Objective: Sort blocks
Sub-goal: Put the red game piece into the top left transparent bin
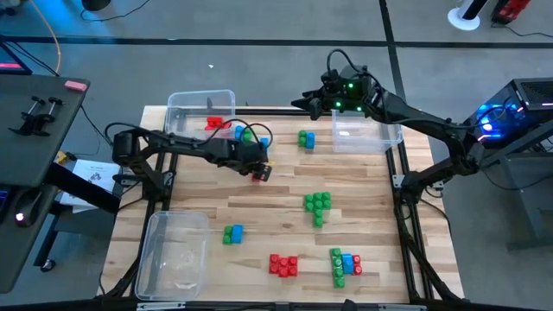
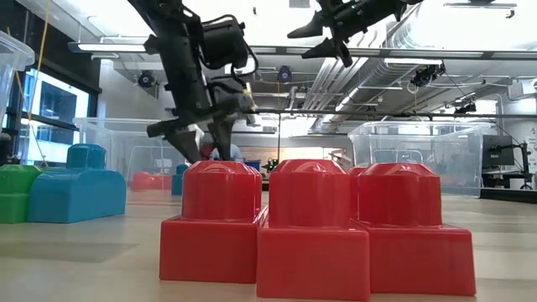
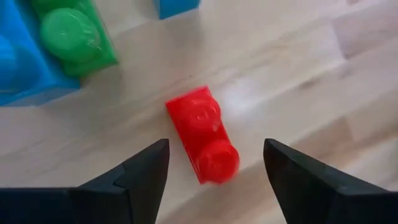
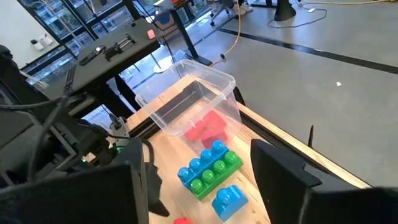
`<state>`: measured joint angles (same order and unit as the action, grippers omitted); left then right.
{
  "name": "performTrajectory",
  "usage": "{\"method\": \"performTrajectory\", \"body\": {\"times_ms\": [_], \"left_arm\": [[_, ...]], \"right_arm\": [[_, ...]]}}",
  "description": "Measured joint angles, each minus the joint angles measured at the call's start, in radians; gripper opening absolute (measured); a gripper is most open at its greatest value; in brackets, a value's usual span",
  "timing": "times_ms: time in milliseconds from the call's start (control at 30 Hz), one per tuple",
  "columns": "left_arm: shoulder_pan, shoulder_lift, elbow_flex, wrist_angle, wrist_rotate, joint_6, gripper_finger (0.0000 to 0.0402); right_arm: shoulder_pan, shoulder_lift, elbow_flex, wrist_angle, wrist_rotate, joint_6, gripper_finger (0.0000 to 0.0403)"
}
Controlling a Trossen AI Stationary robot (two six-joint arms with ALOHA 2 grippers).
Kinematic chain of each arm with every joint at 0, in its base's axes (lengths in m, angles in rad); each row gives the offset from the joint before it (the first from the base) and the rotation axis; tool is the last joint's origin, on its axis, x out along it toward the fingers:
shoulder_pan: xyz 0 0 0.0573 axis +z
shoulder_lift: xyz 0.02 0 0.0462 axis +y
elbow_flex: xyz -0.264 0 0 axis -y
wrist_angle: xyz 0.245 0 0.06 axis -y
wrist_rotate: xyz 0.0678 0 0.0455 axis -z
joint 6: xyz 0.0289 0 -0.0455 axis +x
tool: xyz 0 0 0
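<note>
A red two-stud block [image 3: 202,134] lies on the wooden table [image 1: 363,186], just right of the far left bin. My left gripper [image 3: 214,165] points down over it. Its fingers are open, one on each side of the block, and do not touch it. In the high view the gripper [image 1: 259,167] sits right above this block [image 1: 263,174]. My right gripper [image 1: 301,104] hangs open and high above the table's far edge, with nothing between its fingers. A blue and green cluster [image 3: 43,43] lies close by, toward the far left bin.
Clear bins stand at far left [image 1: 200,102], with red blocks [image 4: 207,129] inside, at far right [image 1: 367,134] and at near left [image 1: 173,250]. On the table lie a green cluster [image 1: 317,206], a red cluster [image 1: 282,264], a mixed cluster [image 1: 346,263] and small blue-green pairs [image 1: 232,233].
</note>
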<state>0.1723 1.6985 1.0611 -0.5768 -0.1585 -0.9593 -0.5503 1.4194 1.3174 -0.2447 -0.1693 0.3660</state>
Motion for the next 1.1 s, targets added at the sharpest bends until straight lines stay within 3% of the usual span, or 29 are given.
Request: {"method": "performTrajectory", "body": {"times_ms": [367, 533, 633, 733, 867, 1000, 1033, 1100], "left_arm": [[0.005, 0.149, 0.004, 0.045, 0.063, -0.012, 0.0253], [0.006, 0.161, 0.005, 0.036, 0.076, 0.093, 0.0241], [0.018, 0.144, 0.003, 0.009, 0.105, 0.154, 0.0185], [0.032, 0.118, -0.001, -0.022, 0.154, 0.236, 0.0088], [0.056, 0.027, -0.003, -0.045, 0.249, 0.359, 0.0084], [0.067, -0.153, 0.023, -0.027, 0.311, 0.537, 0.0084], [0.063, -0.211, 0.037, -0.021, 0.299, 0.582, 0.0086], [0.059, -0.324, 0.063, -0.024, 0.153, 0.611, 0.0090]], "right_arm": [[0.000, 0.000, 0.000, -0.003, -0.001, 0.000, 0.0172], [0.000, 0.000, 0.000, -0.003, -0.004, 0.000, 0.0172], [0.001, 0.000, 0.000, -0.003, -0.004, 0.000, 0.0172], [0.001, 0.000, 0.000, -0.003, -0.004, 0.000, 0.0172], [0.001, 0.000, 0.000, -0.002, -0.004, 0.000, 0.0172], [0.001, 0.000, 0.000, 0.002, -0.003, 0.000, 0.0172], [0.001, 0.000, 0.000, 0.001, -0.003, 0.000, 0.0172], [0.001, 0.000, 0.000, 0.002, -0.003, 0.000, 0.0172]]}}
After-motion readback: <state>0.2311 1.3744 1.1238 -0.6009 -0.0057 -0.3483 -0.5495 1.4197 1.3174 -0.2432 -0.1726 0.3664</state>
